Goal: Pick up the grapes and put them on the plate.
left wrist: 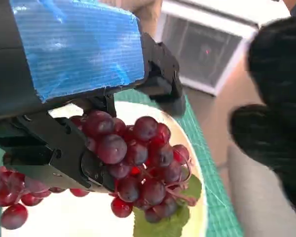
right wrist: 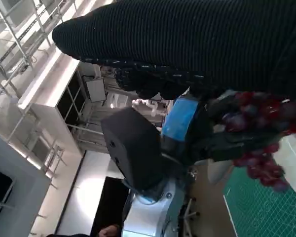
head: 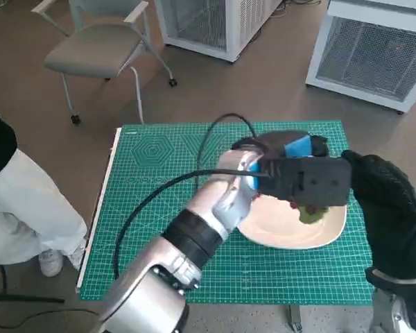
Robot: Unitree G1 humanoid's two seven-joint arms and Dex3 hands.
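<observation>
- Grapes are gripped by the left robot hand, held just over the plate.
- Placing is judged under way; lowering and release are called for next.
- Right robot hand is seen beside the plate; its grasp cannot be told.

Left hand, blue tape across its back, holding a bunch of red grapes against its black fingers above a pale plate. A few grapes lie loosely at one side of the bunch; green leaves hang beneath it (over the plate's rim). The plate rests on a green cutting mat. The gloved right hand appears near, apart from the grapes. A white cabinet with a grille stands beyond.
</observation>
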